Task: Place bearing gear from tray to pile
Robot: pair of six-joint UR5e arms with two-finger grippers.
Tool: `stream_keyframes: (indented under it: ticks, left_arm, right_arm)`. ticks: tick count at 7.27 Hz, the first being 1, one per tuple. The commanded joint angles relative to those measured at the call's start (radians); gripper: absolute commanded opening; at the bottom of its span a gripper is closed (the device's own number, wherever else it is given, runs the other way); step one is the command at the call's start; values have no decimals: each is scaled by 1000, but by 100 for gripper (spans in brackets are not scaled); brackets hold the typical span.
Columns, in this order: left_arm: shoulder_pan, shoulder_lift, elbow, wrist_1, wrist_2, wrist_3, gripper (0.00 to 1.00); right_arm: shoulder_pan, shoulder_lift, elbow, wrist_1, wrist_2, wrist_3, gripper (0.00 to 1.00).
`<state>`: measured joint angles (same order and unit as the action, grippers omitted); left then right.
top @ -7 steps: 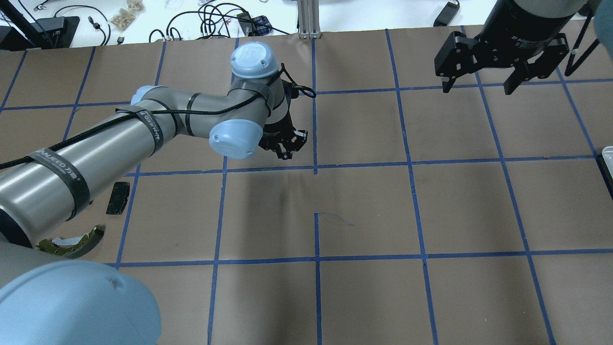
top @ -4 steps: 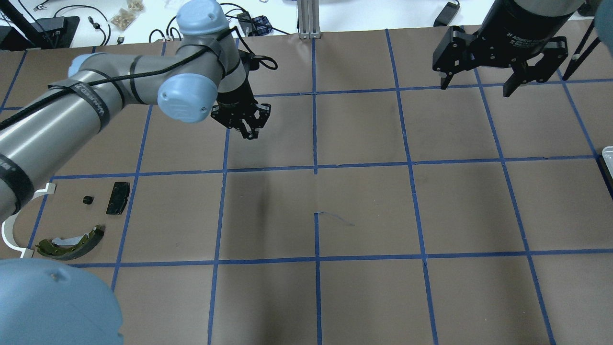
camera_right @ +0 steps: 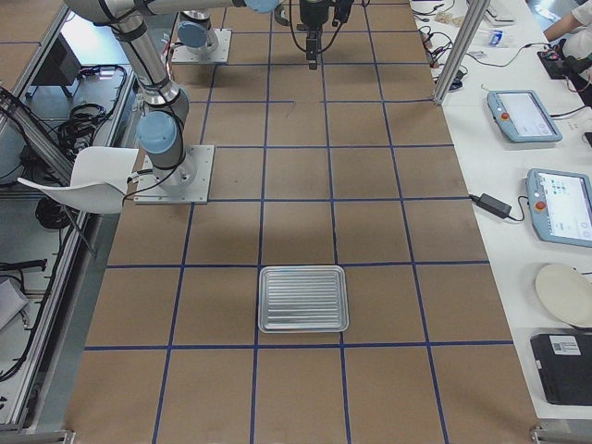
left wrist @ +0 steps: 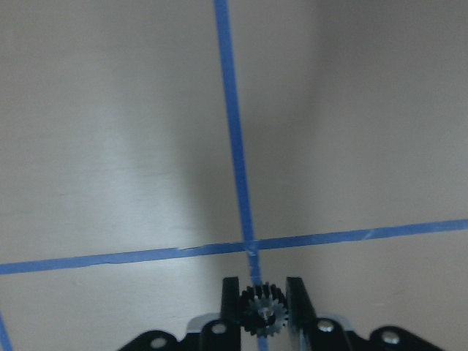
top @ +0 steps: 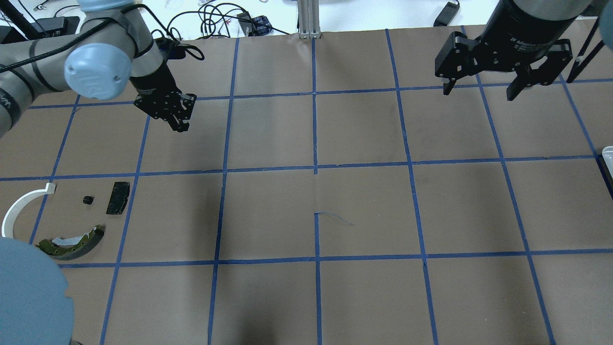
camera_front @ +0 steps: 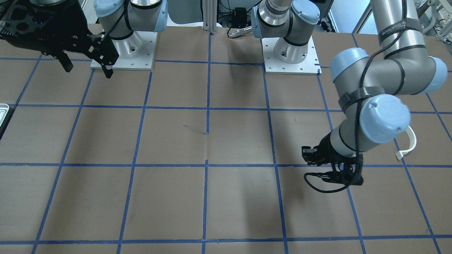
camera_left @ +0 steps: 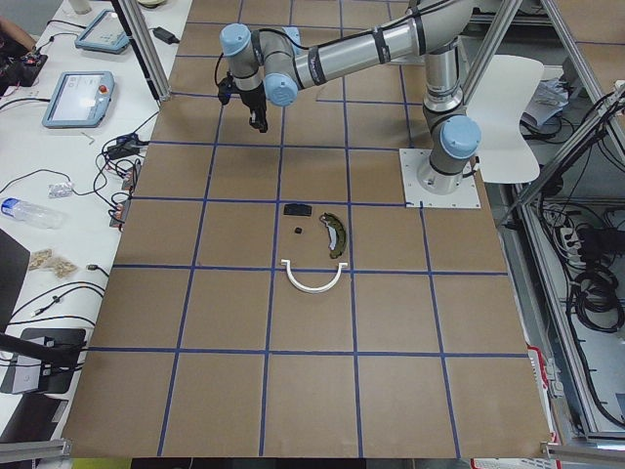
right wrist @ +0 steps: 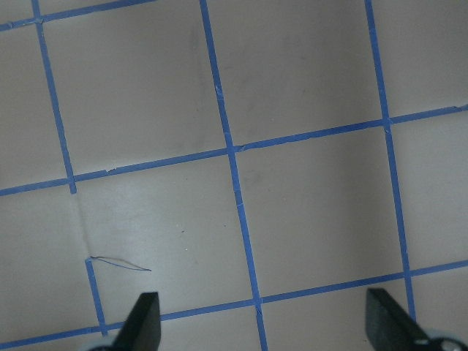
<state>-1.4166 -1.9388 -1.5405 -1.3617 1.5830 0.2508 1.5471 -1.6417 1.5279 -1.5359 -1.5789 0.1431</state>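
Grip first: our left pincer [left wrist: 262, 287] is clamped on the bearing gear [left wrist: 263, 313], with one finger on each side of its toothed rim. The part sits just inside the fingertips. We judge this hold sensible for so small a round part. Pressed across its width it cannot roll out, and held clear of the tabletop [top: 364, 211] it cannot snag.

Our right pincer [top: 479, 93] hangs high with its jaws wide apart and nothing between them, which we read as keeping out of the way. The tray [camera_right: 302, 298] is empty and lies well apart, on that pincer's outer side.

The pile [top: 67, 220] is made up of the olive-gold shoe [top: 72, 242], the white arc strip [top: 19, 211] and the black pad [top: 118, 197]. It lies to the left pincer's outer side and nearer the robot, not yet beneath it. A tiny black part [top: 87, 200] lies among them, too small to identify.

The gear's flat face and silvery hub look back at the wrist camera, so we take its bore axis to run roughly along the fingers, toward the tabletop. Being round, it has no long axis across the face. Any stub on the far side is hidden.
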Motion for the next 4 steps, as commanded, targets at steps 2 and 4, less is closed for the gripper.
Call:
stream_keyframes:
  ticks: [2, 4]
  left_arm:
    - [245, 23, -24, -60, 97, 155, 0]
    - [425, -1, -27, -41, 91, 340, 0]
  right_arm:
    - [8, 3, 1, 0, 14, -4, 100]
    - [10, 5, 3, 0, 14, -5, 100]
